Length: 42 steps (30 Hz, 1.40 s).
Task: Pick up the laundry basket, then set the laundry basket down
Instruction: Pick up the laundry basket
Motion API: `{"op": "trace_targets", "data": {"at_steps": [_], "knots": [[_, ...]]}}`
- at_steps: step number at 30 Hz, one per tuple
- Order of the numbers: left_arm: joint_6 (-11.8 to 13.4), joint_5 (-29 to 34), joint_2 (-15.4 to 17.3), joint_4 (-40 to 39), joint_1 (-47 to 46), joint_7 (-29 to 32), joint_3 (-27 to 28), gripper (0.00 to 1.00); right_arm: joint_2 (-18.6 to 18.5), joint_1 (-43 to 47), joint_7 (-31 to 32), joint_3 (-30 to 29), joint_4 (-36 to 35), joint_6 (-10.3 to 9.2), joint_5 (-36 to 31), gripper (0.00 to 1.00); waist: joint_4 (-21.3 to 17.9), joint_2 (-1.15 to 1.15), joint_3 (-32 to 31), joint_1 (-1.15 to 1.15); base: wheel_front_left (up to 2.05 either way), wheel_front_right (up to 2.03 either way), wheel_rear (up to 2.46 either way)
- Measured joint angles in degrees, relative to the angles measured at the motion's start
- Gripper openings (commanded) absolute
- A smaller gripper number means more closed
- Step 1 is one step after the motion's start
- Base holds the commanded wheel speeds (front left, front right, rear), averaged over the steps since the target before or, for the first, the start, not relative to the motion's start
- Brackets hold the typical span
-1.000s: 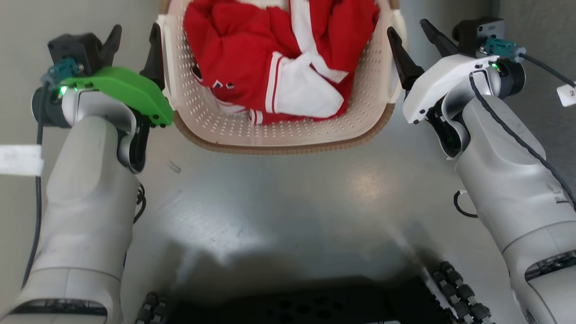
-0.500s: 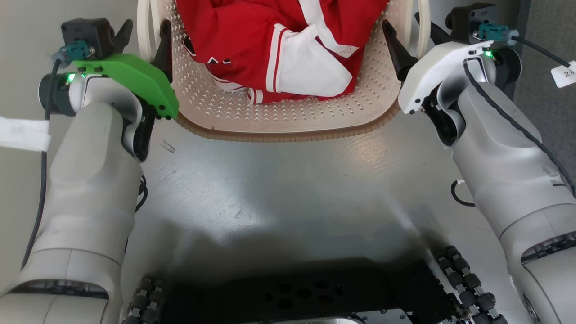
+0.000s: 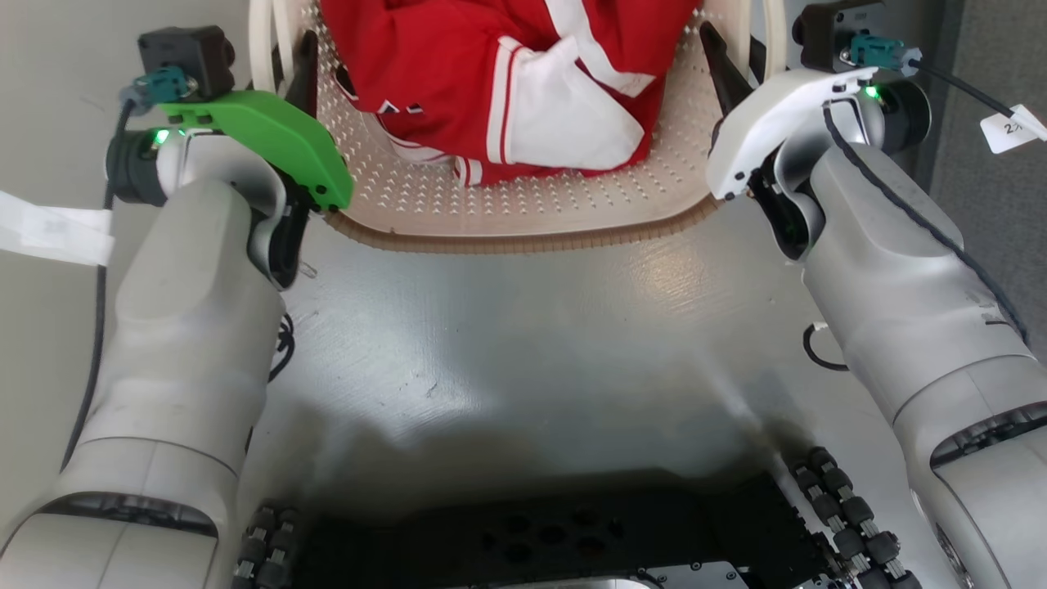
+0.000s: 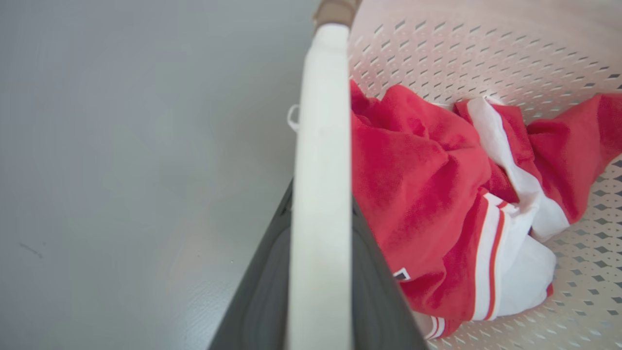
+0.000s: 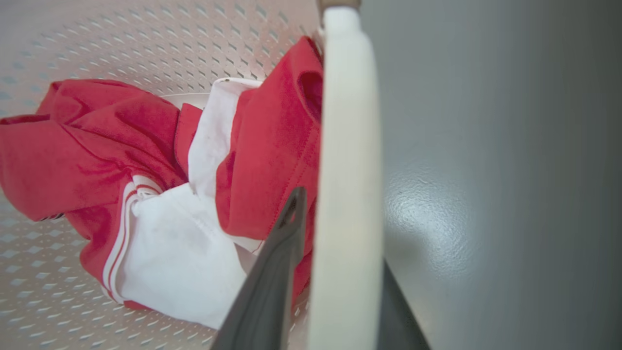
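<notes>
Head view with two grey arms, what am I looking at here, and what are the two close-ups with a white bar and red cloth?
This is a wheeled robot with two arms. The head view looks down from its head camera: the left gripper and right gripper reach to a cream basket over grey floor. Red-and-white clothes lie inside. The close-ups come from wrist cameras, looking along each gripper's dark fingers. The white bars are the basket's left handle and right handle, a finger on either side of each, so both grippers look closed on them. Whether the basket is off the floor, I can't tell.
</notes>
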Motion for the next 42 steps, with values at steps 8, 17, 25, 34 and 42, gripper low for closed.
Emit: {"op": "trace_targets", "data": {"at_steps": [8,17,25,34,42], "knots": [[0.00,-2.68,-0.25,1.89,0.16,-0.55,-2.55,0.00,-0.08,0.18,-0.91,0.88,2.49,0.07,1.02,0.00,-0.18,0.00,-2.56,0.00,0.00,0.00,0.00],[0.00,-6.60,-0.21,2.97,2.55,0.16,-6.15,0.00,-0.08,2.59,-0.79,3.43,4.20,0.09,4.43,0.00,-0.39,0.00,-7.53,-0.01,0.00,0.00,0.00],[0.00,-11.56,-0.14,3.83,4.83,3.68,-8.50,0.00,-0.01,4.24,2.50,4.87,5.41,0.10,8.00,0.00,-0.50,0.00,-13.01,-0.01,0.00,0.00,0.00],[0.02,-14.10,-0.02,4.42,7.44,7.14,-11.22,0.00,0.02,7.07,6.39,6.62,5.87,0.09,11.72,0.00,-0.62,0.00,-19.49,-0.01,0.00,0.00,0.00],[0.05,-17.60,0.10,4.87,10.67,9.28,-12.99,0.00,-0.03,9.77,9.35,9.14,5.77,0.09,13.93,0.00,-0.97,0.00,-25.33,-0.01,0.00,0.00,0.00]]}}
